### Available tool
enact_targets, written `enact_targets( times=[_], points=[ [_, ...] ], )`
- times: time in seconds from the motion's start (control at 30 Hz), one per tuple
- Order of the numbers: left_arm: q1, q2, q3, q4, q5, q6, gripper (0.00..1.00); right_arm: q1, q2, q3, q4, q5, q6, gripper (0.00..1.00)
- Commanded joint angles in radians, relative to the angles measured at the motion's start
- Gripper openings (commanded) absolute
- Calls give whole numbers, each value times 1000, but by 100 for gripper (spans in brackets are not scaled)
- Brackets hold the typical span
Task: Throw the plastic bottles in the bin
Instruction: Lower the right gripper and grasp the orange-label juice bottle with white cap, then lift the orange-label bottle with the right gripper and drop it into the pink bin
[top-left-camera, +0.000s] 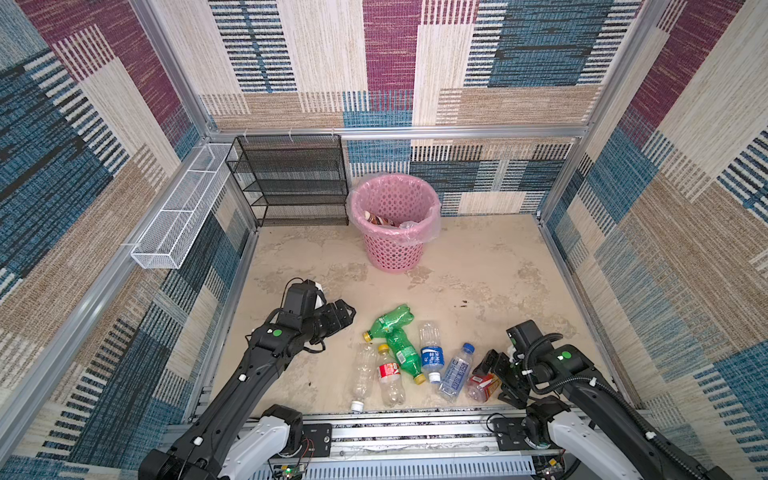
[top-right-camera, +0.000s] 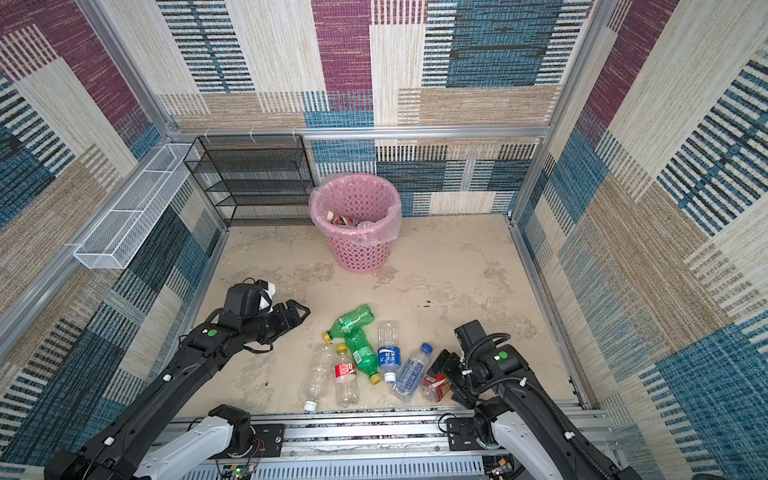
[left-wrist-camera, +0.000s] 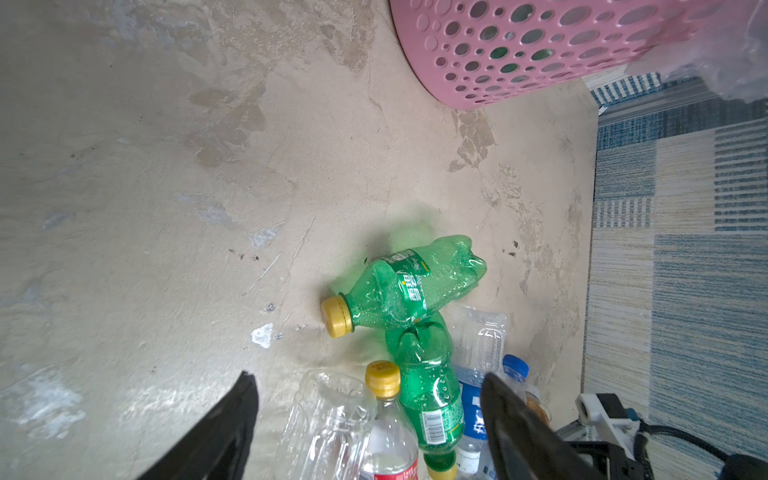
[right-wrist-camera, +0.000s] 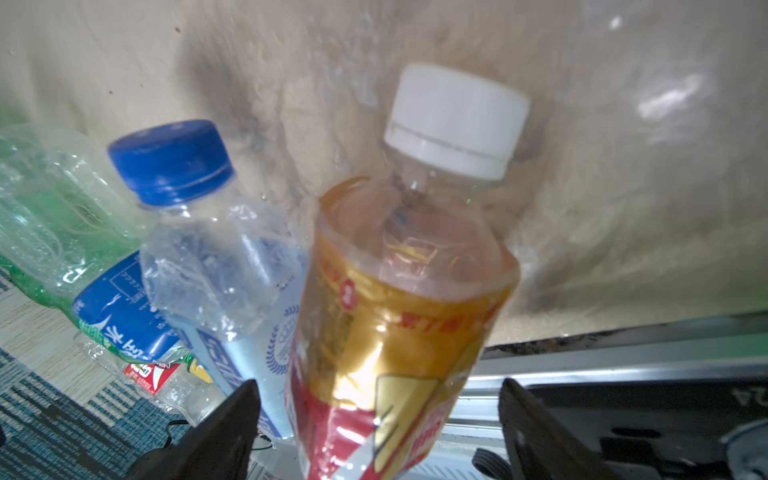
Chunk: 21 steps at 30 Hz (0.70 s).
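Several plastic bottles lie in a cluster near the front rail: two green ones (top-left-camera: 390, 322) (left-wrist-camera: 407, 286), a red-labelled one (top-left-camera: 389, 374), a bare clear one (top-left-camera: 363, 374) and two blue-labelled ones (top-left-camera: 432, 353). A red-and-gold-labelled bottle (top-left-camera: 482, 384) (right-wrist-camera: 399, 299) with a white cap lies at the cluster's right end. My right gripper (top-left-camera: 494, 382) (right-wrist-camera: 380, 384) is open around it, with a gap on each side. My left gripper (top-left-camera: 347, 318) (left-wrist-camera: 368, 376) hovers open and empty left of the cluster. The pink bin (top-left-camera: 392, 249) (left-wrist-camera: 540, 50) stands at the back with a bottle (top-left-camera: 378, 219) inside.
A black mesh rack (top-left-camera: 291, 183) stands left of the bin against the back wall. A long white wire basket (top-left-camera: 183, 208) hangs on the left wall. An aluminium rail (top-left-camera: 415, 432) runs along the front edge, just in front of the bottles.
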Motion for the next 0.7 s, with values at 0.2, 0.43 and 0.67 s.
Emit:
enact_targets(
  times=[0.2, 0.43, 0.67],
  points=[
    [15, 20, 1, 36, 30, 16, 85, 1, -11, -28, 81, 12, 85, 86],
    [20, 24, 4, 39, 32, 17, 85, 0, -5, -45, 119, 37, 86, 71],
    [24, 28, 9, 36, 34, 18, 85, 0, -17, -13, 115, 65, 78, 60]
  ],
)
